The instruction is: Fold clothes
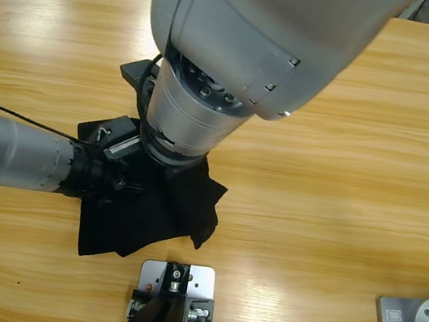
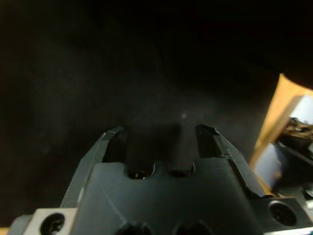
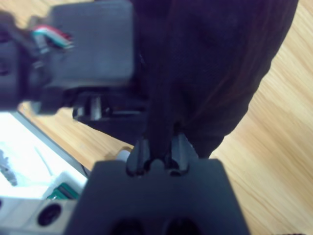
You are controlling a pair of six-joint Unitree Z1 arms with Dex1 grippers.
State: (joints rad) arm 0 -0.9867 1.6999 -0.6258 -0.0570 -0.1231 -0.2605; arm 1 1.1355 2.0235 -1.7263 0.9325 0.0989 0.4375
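Closest to the overhead camera, a big silver elbow blocks the middle of the scene, so the right end effector [image 3: 159, 147] shows properly only in its own wrist view. There its jaws are pinched tight on a ridge of the black polo shirt [image 1: 155, 201], probably lifting a fold. Below, the left end effector [image 2: 159, 139] presses into the cloth with its jaws spread, apparently gripping nothing. The shirt lies bunched on the counter [image 1: 343, 173] near its middle. Collar, buttons and label are hidden.
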